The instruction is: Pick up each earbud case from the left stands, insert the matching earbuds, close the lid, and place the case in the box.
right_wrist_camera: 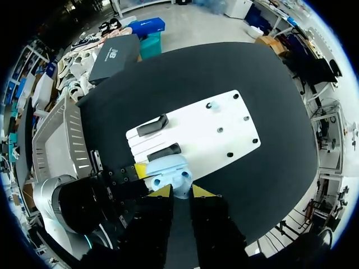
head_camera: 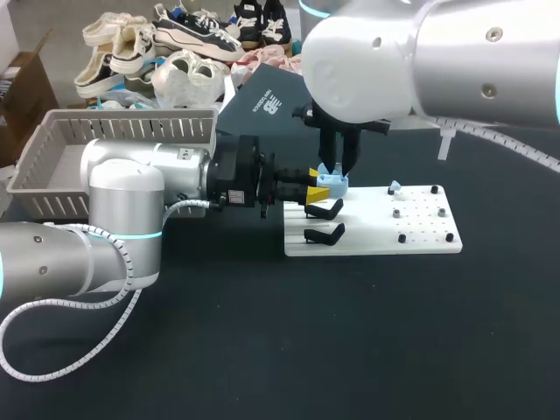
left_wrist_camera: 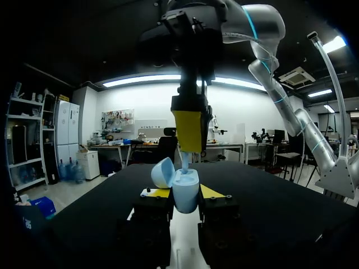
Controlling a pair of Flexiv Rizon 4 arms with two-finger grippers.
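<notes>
No text, number or sign can be read on anything on the table. Earbud case: plain light blue, no marking made out. White board: no lettering made out.

Box off to the left, board to its right on the table. Two stands on the board's left end. The case sits above them in the left gripper, with the right gripper directly over it.
</notes>
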